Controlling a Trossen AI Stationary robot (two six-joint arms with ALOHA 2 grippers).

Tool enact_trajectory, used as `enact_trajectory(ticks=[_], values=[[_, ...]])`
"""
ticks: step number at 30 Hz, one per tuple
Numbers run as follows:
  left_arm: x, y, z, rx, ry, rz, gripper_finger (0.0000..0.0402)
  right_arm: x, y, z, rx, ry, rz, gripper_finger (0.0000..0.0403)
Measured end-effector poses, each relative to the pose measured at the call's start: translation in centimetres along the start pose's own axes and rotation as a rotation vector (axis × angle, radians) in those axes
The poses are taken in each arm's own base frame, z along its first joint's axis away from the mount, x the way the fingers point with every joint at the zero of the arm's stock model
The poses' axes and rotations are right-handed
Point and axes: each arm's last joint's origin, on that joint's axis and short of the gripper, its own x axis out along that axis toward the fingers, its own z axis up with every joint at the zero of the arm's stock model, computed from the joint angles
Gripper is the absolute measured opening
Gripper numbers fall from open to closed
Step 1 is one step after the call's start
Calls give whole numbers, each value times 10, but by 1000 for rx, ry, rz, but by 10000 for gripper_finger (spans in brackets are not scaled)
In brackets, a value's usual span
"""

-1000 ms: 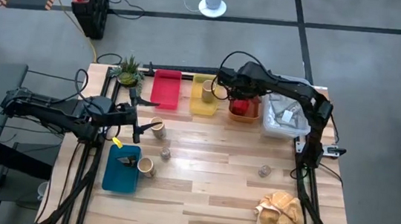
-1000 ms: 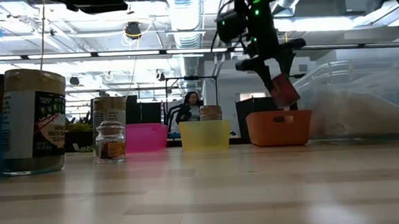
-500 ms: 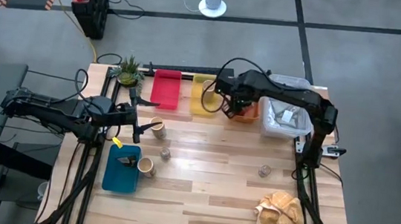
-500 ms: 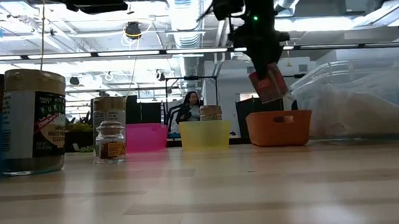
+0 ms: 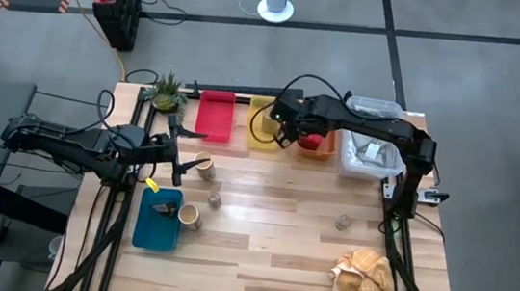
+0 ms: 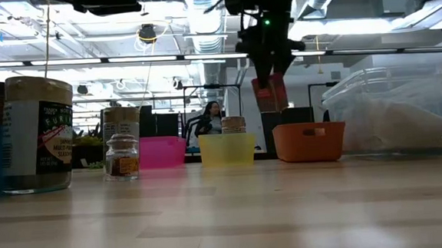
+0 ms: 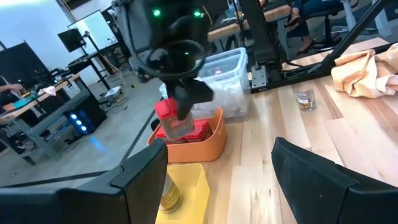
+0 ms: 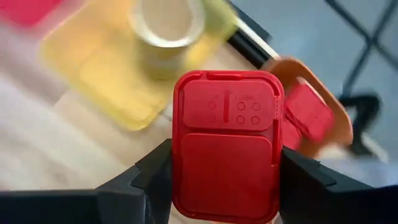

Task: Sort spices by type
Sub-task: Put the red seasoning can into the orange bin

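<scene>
The right tool (image 8: 225, 186) pinches a red tin (image 8: 226, 144) between its two dark fingers and holds it in the air above the far side of the wooden counter (image 5: 279, 244), over the gap between the yellow tray (image 5: 260, 131) and the orange tray (image 5: 322, 150). In the low view the tin (image 6: 270, 95) hangs clear of both trays, tilted slightly. More red tins (image 7: 193, 132) lie in the orange tray, and a tan cylinder (image 8: 166, 25) stands in the yellow tray. A red tray (image 5: 215, 117) sits beside the yellow one, and a clear plastic bin (image 5: 371, 149) sits just past the orange tray.

The left tool (image 5: 181, 163) waits high over the counter's left side with its fingers spread and nothing between them; a second tan cylinder (image 5: 205, 166) stands just beside it. A third tan cylinder (image 5: 190, 217) stands at the edge of the blue tray (image 5: 156, 220), which holds a small dark object, too small to identify. Two tiny glass jars stand apart on the bare wood, one (image 5: 215, 199) near the blue tray and one (image 5: 342, 221) toward the right. A beige cloth (image 5: 367, 283) lies crumpled at the counter's near right corner, and a potted plant (image 5: 167, 92) stands at the far left corner. A person (image 6: 209, 117) sits in the room beyond.
</scene>
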Motion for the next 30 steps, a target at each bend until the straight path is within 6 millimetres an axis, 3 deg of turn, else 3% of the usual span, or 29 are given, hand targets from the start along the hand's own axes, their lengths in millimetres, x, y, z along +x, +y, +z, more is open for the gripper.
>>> enact_trajectory(ticks=[5, 17, 26, 30], values=[[0, 0, -1, 0, 11, -4, 277, 18, -8, 8, 173, 5, -56, 237], [0, -1, -2, -4, 24, -9, 277, 31, -12, 24, 290, -84, -39, 237], [0, -1, -3, -9, 30, -10, 277, 57, -9, 3, 288, -11, -86, 237], [0, -1, -3, -9, 29, -10, 277, 59, -13, -6, 287, 41, -137, 237]])
